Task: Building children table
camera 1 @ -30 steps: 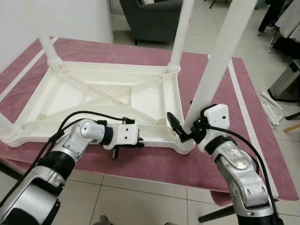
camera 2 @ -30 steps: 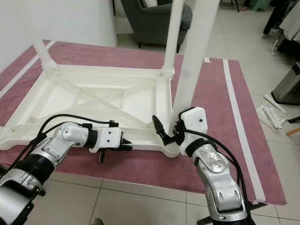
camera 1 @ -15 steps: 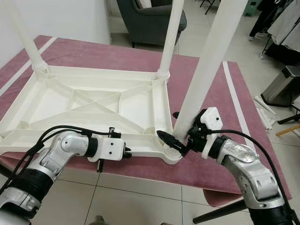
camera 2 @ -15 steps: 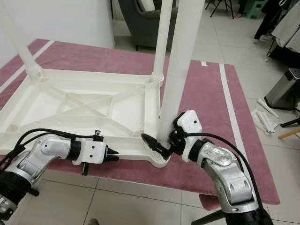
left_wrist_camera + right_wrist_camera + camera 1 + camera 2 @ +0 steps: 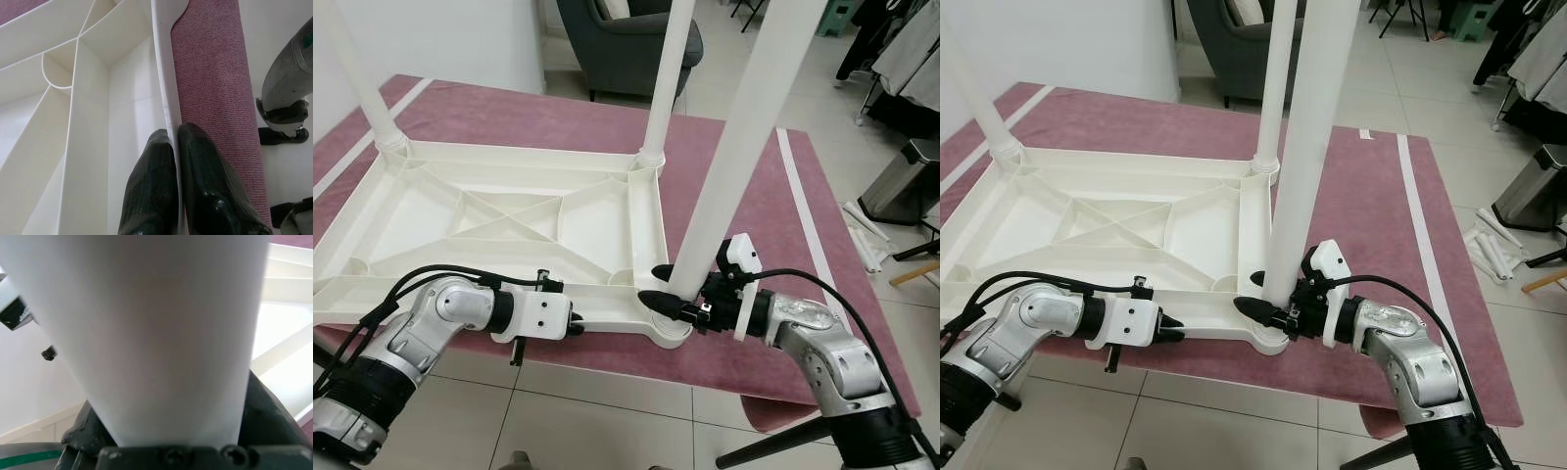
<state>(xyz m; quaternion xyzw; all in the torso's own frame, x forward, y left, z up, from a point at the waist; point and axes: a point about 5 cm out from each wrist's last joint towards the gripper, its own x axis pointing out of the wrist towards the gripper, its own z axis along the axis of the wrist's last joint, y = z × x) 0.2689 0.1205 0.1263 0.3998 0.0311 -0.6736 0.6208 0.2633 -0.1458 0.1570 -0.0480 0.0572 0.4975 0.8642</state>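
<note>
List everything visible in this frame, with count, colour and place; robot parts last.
Table top: one, white, upside down on the pink surface, ribbed underside up.
Table legs: three in view, white, standing up from the top's corners: far left, far right, near right.
Pink cover: one, with white stripes, under the table top.
Armchair: one, dark grey, behind the pink surface.
Bin: one, silver, on the floor at the right.
Left gripper: black fingers pinching the table top's near rim.
Right gripper: black fingers around the base of the near right leg.
</note>
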